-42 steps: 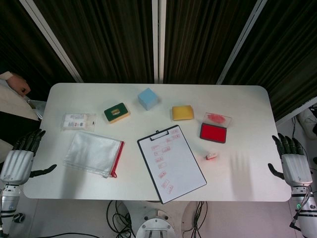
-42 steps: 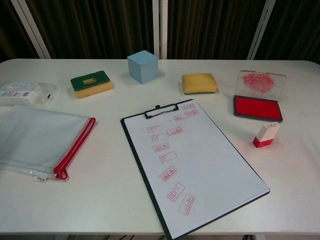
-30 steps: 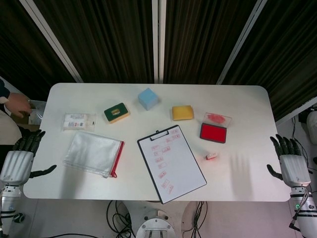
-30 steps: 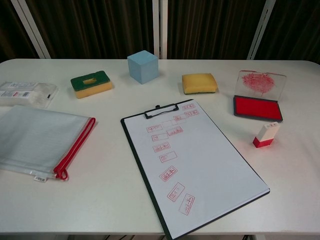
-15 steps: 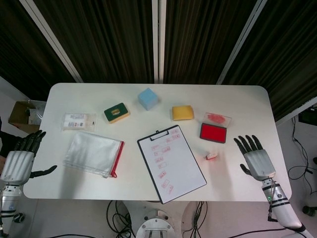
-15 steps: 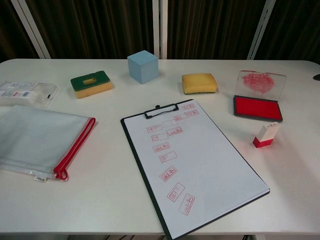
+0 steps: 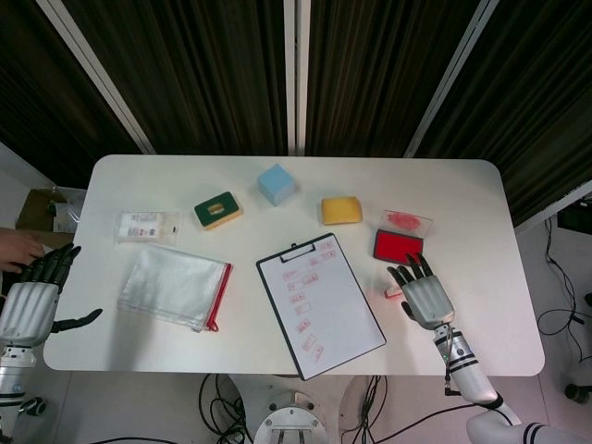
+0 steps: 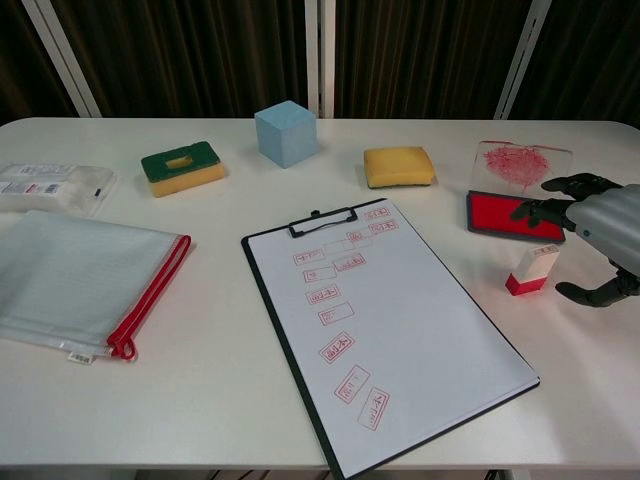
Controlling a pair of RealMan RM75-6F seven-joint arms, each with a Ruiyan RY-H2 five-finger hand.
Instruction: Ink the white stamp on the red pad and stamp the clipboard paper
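Note:
The white stamp (image 8: 532, 269) with a red base stands upright on the table, right of the clipboard (image 8: 390, 320) and just in front of the red ink pad (image 8: 515, 215). The pad's clear lid (image 8: 521, 165) is folded back and smeared red. The paper (image 7: 319, 303) carries several red prints. My right hand (image 8: 600, 235) hovers open just right of the stamp with fingers spread toward the pad and nothing in its hold. In the head view this right hand (image 7: 424, 294) lies beside the stamp (image 7: 392, 292). My left hand (image 7: 32, 301) hangs open off the table's left edge.
A blue cube (image 8: 286, 133), a yellow sponge (image 8: 399, 166) and a green-topped sponge (image 8: 181, 166) line the back. A red-zipped mesh pouch (image 8: 85, 282) and a wipes packet (image 8: 52, 187) lie left. A person's hand (image 7: 14, 248) shows at the left edge.
My right hand has swung in from beyond the table's right edge to the stamp's right side. The left hand has stayed put. The stamp has not moved.

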